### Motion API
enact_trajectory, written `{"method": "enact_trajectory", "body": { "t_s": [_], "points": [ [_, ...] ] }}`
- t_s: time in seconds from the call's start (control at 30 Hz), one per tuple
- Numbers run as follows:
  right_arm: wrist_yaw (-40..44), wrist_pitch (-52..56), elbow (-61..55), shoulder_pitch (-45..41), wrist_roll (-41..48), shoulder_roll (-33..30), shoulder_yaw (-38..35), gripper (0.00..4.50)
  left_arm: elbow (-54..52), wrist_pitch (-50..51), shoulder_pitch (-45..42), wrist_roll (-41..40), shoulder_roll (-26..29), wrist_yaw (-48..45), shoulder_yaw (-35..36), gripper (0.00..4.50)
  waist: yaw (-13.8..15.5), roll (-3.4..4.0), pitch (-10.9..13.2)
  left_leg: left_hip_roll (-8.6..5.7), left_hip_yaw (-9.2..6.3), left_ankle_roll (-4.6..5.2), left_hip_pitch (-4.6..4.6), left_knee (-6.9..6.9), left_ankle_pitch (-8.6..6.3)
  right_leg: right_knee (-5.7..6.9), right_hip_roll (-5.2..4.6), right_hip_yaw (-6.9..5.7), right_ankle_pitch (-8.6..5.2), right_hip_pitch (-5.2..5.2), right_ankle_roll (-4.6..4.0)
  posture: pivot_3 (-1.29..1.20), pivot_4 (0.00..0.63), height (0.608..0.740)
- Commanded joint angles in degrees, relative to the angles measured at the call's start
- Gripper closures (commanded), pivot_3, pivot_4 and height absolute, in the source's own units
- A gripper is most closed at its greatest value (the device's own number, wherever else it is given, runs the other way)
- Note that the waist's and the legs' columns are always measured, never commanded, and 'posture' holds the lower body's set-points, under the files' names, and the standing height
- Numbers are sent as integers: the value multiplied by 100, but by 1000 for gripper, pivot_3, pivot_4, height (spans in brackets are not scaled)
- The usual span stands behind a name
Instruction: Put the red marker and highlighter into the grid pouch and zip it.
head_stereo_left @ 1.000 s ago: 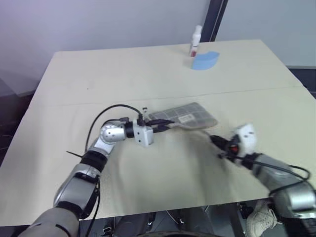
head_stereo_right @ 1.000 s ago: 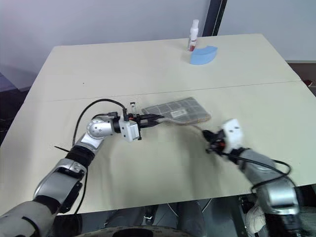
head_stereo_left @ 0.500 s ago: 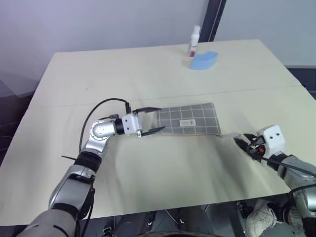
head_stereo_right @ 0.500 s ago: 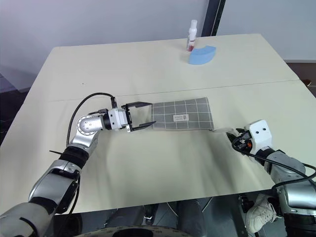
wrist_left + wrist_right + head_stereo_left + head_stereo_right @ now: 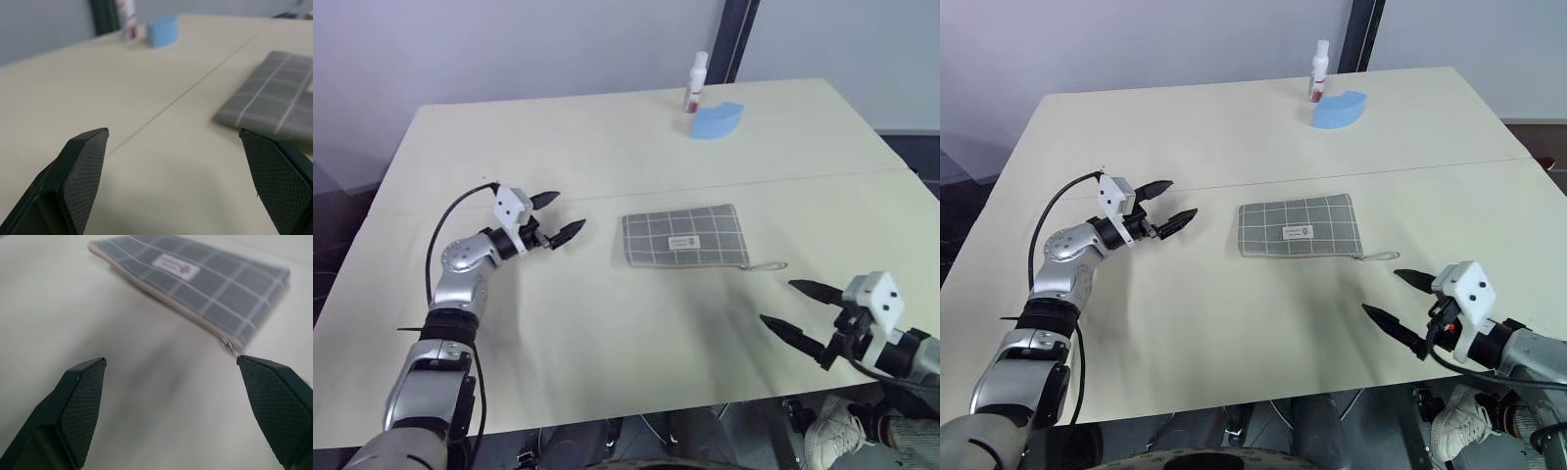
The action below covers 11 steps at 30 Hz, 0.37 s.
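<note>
Table [image 5: 607, 147]: pale cream top, a thin seam line running across it.

Grid pouch [image 5: 684, 237]: grey fabric with white grid lines and a small white label, lying flat near the middle of the table. Its zipper edge faces the robot and looks drawn shut along its length; the thin cord pull [image 5: 768, 266] trails on the table off the pouch's right corner. Contents cannot be seen from outside. Nothing touches the pouch.

Left gripper [image 5: 554, 217]: well to the left of the pouch, held just above the table, fingers spread wide and holding nothing, tips aimed toward the pouch.

Right gripper [image 5: 796, 308]: near the table's front edge, to the right of and nearer than the pouch, fingers spread wide and holding nothing.

White bottle [image 5: 698, 82]: red label, upright at the far edge of the table.

Blue fan-shaped piece [image 5: 718, 120]: upright on the table, just beside the bottle.
</note>
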Motion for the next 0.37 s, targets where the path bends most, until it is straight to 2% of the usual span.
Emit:
{"method": "enact_trajectory", "body": {
  "t_s": [0.03, 0.37],
  "points": [
    [-218, -569, 99, -305, -571, 101, 334, 56, -91, 196, -47, -115, 102, -57, 295, 0, -1, 0, 1, 0, 1, 0, 0, 2, 0, 0, 0, 0, 0, -1, 0, 0, 150, 739],
    [-364, -557, -77, -294, -715, 382, 1132, 56, 341, -93, -346, 159, 94, 179, 548, 0, 13, 0, 0, -3, -1, -29, -3, -8, 15, -6, -4, -1, 0, -4, -1, 0, 150, 739]
  ]
}}
